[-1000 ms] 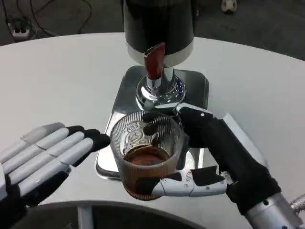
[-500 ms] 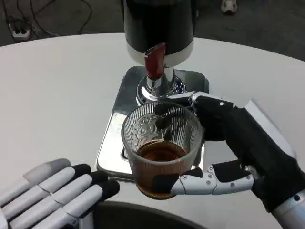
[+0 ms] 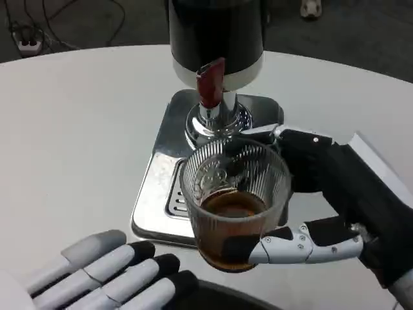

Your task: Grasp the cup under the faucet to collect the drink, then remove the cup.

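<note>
Your right robot hand [image 3: 335, 206] grips the ribbed glass cup [image 3: 235, 203] of brown drink and has pulled it off the faucet [image 3: 210, 82]; your left robot hand [image 3: 106, 278] waits open.

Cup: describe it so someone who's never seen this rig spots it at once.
Find the drink dispenser on its chrome base mid-table. Just in front of the red faucet, the right robot hand holds the cup. It is clear ribbed glass, partly filled with brown drink, the only see-through thing there.
</note>
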Tool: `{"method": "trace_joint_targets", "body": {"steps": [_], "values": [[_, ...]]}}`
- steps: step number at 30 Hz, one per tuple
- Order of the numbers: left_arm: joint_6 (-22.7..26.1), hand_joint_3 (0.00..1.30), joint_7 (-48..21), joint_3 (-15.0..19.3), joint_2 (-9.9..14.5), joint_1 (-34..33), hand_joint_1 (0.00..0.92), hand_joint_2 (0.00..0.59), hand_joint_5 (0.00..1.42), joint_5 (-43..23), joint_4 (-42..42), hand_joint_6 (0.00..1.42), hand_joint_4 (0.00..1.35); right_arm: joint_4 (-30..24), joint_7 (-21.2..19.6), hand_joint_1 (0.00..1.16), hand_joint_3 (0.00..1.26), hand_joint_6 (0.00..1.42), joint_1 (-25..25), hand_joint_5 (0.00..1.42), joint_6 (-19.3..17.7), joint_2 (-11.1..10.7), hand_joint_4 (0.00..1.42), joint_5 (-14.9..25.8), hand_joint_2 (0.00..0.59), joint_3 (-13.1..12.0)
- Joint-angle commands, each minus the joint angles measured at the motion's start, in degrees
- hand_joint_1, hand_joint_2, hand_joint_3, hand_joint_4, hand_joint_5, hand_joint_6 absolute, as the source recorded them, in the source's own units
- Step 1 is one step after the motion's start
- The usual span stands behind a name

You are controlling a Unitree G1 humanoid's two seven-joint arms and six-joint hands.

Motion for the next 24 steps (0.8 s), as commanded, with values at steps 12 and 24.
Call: {"method": "trace_joint_targets", "body": {"steps": [12, 24], "values": [[14.43, 0.0, 1.23, -2.09, 2.47, -10.82, 0.0, 0.155, 0.0, 3.61, -5.28, 0.0, 0.0, -3.2, 0.09, 0.92, 0.84, 1.05, 0.31, 1.07, 0.21, -0.99, 0.87, 3.09, 0.086, -1.5], [22.51, 0.0, 0.32, -3.93, 3.62, -16.22, 0.0, 0.157, 0.0, 5.3, -7.81, 0.0, 0.0, -3.67, 0.05, 0.92, 0.84, 1.05, 0.62, 1.07, 0.38, -1.31, 0.87, 3.54, 0.088, -1.52]]}}
